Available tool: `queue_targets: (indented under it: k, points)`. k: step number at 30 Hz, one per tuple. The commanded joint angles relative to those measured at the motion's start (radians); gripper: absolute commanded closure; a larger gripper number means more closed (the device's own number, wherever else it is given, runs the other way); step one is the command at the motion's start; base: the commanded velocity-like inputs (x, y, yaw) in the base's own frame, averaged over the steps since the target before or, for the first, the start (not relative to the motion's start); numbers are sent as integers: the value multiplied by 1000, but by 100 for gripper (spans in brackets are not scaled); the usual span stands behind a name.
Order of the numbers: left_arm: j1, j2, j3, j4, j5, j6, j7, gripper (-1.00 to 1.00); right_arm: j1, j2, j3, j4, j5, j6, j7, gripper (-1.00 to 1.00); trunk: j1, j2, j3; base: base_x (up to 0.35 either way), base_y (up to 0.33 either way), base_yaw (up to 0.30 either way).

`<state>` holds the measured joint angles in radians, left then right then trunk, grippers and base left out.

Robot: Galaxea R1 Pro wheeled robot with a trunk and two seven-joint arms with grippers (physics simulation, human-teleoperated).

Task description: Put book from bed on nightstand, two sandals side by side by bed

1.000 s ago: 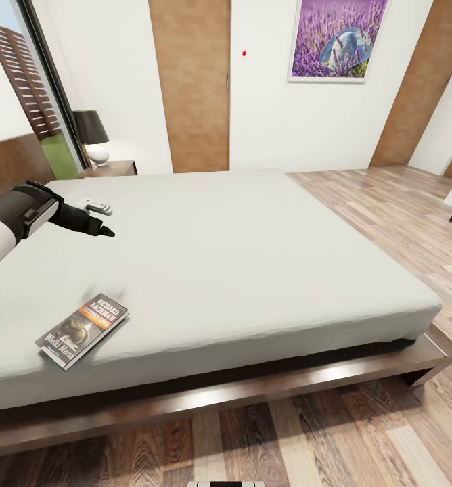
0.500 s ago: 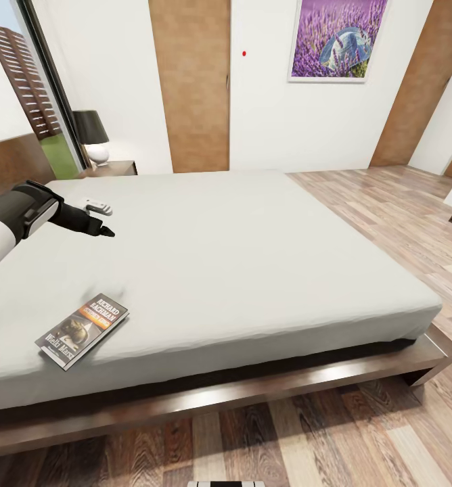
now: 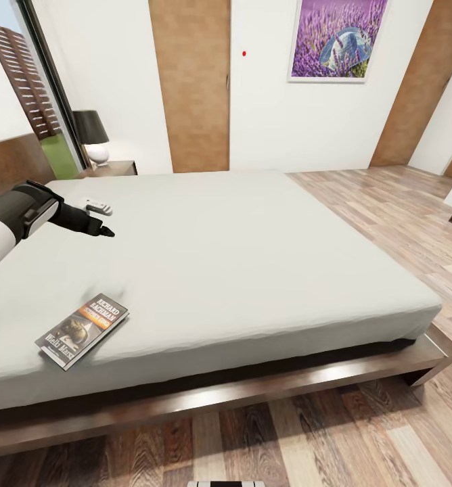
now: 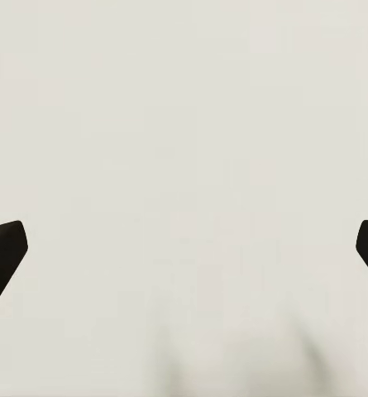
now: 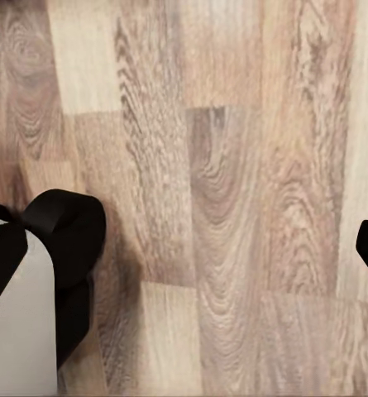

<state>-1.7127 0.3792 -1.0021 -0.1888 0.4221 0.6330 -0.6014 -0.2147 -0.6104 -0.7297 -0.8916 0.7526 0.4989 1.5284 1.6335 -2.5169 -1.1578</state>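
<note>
The bed point(image 3: 253, 257) gets chopped off by the left edge of the head view, headboard point(image 3: 9, 162) included. The nightstand point(image 3: 114, 168) at the far left is mostly tucked behind the mattress, only its top peeks out. There's a small white thing point(image 3: 99, 206) at the left gripper, too small to tell what it is. The book point(image 3: 82, 329) title lettering is partly readable, the smaller print is mush

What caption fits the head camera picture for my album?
Robot's left tool hovers above the bed; the book lies near its front edge.
</note>
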Motion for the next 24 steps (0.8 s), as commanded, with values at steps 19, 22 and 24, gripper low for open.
queue_targets:
  k: [19,22,24]
  points:
    - [-1,1,-6,-3,7,7,-3,-100,-4,-47,-15,-1,-12,-22,42,-100,0,0,-1,0,0,0]
    - [-1,1,-7,-3,7,7,-3,-100,-4,-49,-15,-1,-39,-29,42,-100,0,0,-1,0,0,0]
    - [-1,1,-7,-3,7,7,-3,-100,-5,-50,-16,-1,-59,-31,42,-100,0,0,-1,0,0,0]
